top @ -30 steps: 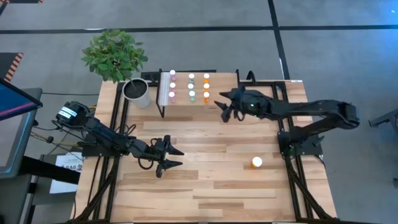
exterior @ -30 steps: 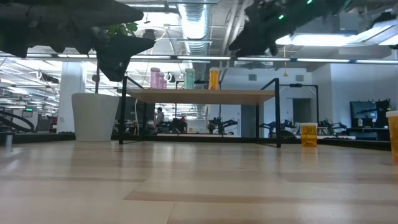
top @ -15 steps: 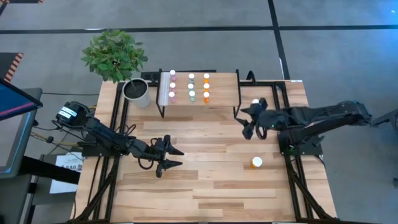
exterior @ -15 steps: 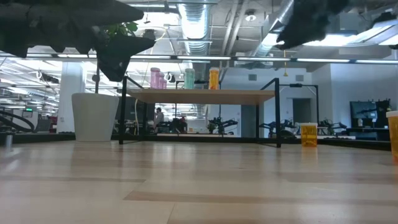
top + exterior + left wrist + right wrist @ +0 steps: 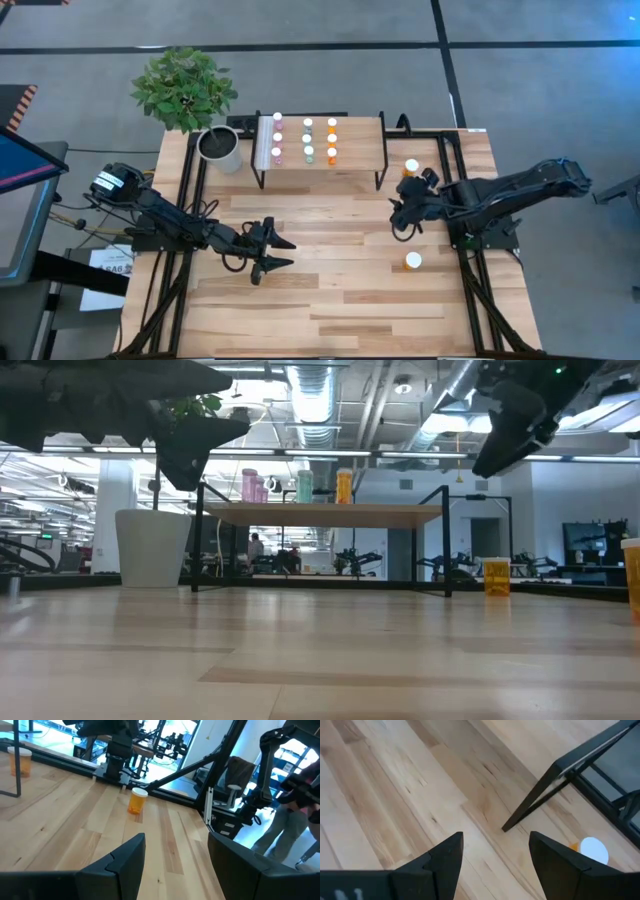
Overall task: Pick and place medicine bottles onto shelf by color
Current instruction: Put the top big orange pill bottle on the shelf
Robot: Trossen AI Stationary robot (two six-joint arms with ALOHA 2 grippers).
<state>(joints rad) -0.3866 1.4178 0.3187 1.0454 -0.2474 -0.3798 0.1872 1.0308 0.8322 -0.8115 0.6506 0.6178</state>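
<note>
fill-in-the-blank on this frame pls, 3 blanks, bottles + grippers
1. The number of orange bottles standing on the table off the shelf is ____.
2. The right gripper holds ____.
3. The left gripper has its fingers ____.

Missing words: two; nothing; open

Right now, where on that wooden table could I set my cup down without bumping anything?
The near half of the light-wood tabletop is bare, between the left tool and the white-capped orange bottle. The far edge is crowded: the grey-white plant pot, the small raised wooden shelf with its rows of bottles, another orange bottle, and the right tool hovering beside it.
</note>
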